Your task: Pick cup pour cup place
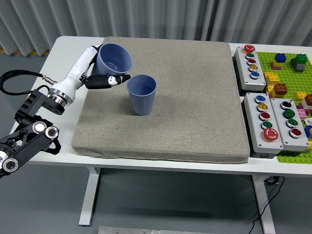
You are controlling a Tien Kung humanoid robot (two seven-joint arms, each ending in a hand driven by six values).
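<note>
My left hand (105, 73) is shut on a blue ribbed cup (113, 59), held in the air above the mat's left side. The held cup tilts slightly, its mouth facing up and toward the right. A second blue cup (142, 94) stands upright on the grey mat (195, 97), just right of and below the held one. The two cups are close but apart. My black thumb reaches toward the standing cup's rim. The right arm does not show.
Grey button boxes (251, 61) (275, 119) with coloured buttons line the mat's right edge. Beyond them lies a green baseplate (287, 73) with toy bricks. The white table (53, 68) shows bare at the left.
</note>
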